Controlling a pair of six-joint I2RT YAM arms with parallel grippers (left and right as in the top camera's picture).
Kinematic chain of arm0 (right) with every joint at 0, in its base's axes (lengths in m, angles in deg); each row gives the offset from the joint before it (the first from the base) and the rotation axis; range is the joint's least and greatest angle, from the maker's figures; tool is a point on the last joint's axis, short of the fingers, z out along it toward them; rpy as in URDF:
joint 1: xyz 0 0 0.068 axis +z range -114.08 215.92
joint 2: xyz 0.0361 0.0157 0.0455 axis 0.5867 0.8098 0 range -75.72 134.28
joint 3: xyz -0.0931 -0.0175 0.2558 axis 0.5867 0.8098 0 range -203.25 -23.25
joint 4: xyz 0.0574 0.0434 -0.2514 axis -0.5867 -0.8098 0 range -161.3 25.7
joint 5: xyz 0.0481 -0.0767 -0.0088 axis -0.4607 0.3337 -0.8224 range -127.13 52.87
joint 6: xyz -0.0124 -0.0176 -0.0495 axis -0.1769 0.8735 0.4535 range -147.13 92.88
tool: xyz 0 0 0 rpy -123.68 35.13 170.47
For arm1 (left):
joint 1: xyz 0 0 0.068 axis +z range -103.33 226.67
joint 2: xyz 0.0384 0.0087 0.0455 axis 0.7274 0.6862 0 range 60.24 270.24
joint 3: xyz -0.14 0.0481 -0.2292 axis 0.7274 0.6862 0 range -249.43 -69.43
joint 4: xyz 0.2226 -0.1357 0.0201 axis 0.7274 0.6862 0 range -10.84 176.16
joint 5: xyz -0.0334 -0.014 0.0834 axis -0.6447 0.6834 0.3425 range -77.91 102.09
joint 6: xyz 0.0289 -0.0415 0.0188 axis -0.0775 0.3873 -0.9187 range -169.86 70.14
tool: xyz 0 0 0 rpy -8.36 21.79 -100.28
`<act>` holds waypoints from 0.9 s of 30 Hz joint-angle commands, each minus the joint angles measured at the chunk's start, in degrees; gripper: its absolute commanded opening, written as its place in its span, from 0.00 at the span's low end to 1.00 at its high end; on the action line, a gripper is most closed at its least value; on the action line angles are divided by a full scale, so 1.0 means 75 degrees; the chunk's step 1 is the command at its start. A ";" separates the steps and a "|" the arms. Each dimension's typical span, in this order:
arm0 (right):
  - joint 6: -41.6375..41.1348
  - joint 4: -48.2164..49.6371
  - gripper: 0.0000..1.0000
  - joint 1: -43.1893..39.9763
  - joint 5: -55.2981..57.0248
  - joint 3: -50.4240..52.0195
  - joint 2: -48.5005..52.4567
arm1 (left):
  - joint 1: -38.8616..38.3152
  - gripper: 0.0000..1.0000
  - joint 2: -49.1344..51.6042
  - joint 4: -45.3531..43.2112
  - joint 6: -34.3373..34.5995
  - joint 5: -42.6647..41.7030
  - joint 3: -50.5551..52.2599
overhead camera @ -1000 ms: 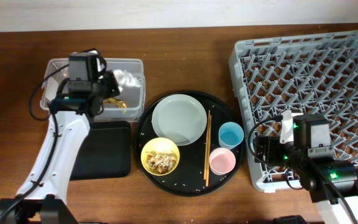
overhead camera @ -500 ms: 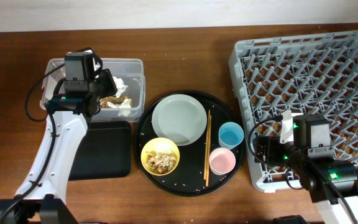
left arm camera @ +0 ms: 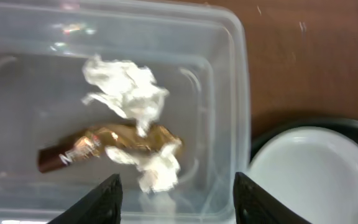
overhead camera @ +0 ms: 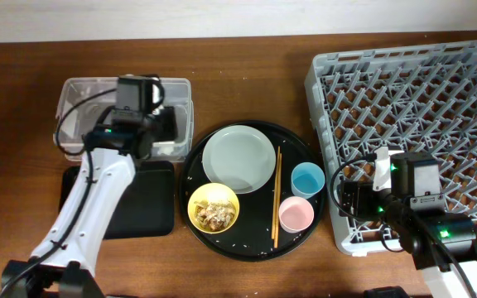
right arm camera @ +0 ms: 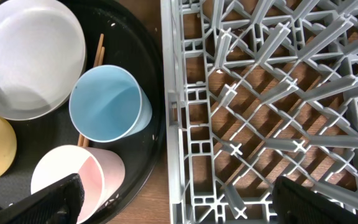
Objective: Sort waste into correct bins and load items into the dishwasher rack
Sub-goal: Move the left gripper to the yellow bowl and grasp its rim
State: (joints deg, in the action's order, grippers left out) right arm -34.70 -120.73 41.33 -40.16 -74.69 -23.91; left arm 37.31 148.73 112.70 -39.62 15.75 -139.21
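In the clear tub (left arm camera: 232, 93) lie crumpled white tissue (left arm camera: 126, 87) and a brown-gold wrapper (left arm camera: 101, 148). My left gripper (left arm camera: 179, 202) hovers open above the tub's right part (overhead camera: 81, 84), nothing between its fingers. On the round tray sit the grey-green plate (overhead camera: 238, 157), a yellow bowl (overhead camera: 214, 209) of food scraps, a blue cup (overhead camera: 308, 179), a pink cup (overhead camera: 296, 214) and chopsticks (overhead camera: 277, 194). My right gripper (right arm camera: 188, 202) stands wide open over the grey rack's (overhead camera: 412, 99) left edge, beside the pink cup (right arm camera: 73, 177) and empty.
The shallow black rectangular tray (overhead camera: 143, 207) lies in front of the tub, partly under my left arm. The round black tray (overhead camera: 259, 244) carries scattered rice grains. The rack's wall (right arm camera: 173, 124) stands right against the round tray.
My left gripper has opened, and the tissue and wrapper now lie loose in the tub. The left arm has shifted to the right over the tub. The right arm is still.
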 commanded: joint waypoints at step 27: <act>-0.0058 -0.0038 0.98 -0.0023 0.0006 -0.0128 0.0006 | -0.4698 0.50 0.1110 0.1367 0.1005 -0.0385 0.1515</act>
State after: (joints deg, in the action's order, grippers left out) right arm -34.70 -120.86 41.31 -40.14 -74.69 -23.91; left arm 2.53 154.32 123.81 -32.86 13.89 -128.54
